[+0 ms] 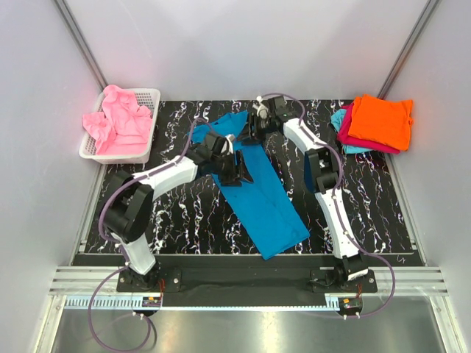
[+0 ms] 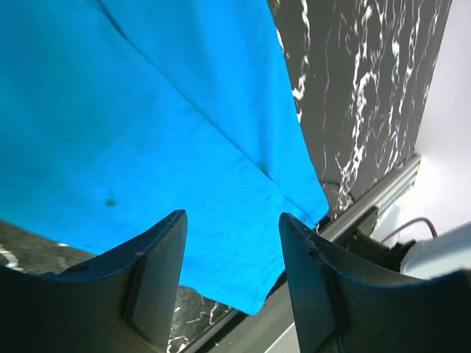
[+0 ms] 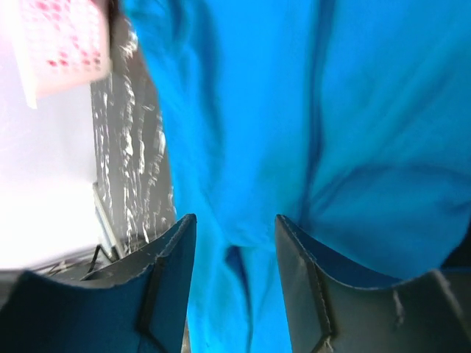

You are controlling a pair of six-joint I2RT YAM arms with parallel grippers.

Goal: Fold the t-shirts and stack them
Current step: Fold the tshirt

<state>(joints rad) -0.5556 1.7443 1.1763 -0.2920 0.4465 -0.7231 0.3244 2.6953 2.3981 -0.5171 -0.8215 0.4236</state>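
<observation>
A teal-blue t-shirt (image 1: 268, 206) lies flat as a long strip, running diagonally from the back middle of the table to the front. My left gripper (image 1: 239, 168) hovers over its left edge near the middle. In the left wrist view its jaws (image 2: 232, 217) stand open above the shirt (image 2: 147, 110), with nothing between them. My right gripper (image 1: 250, 126) is at the shirt's far end. Its jaws (image 3: 235, 218) are closing on rumpled blue cloth (image 3: 294, 110). Folded orange (image 1: 381, 120), magenta (image 1: 346, 131) and light cyan (image 1: 339, 118) t-shirts are stacked at the back right.
A white mesh basket (image 1: 151, 125) at the back left holds crumpled pink t-shirts (image 1: 121, 118); its corner shows in the right wrist view (image 3: 66, 37). The black marbled tabletop (image 1: 184, 213) ends at a metal rail (image 1: 250, 283) in front. Grey walls enclose the sides.
</observation>
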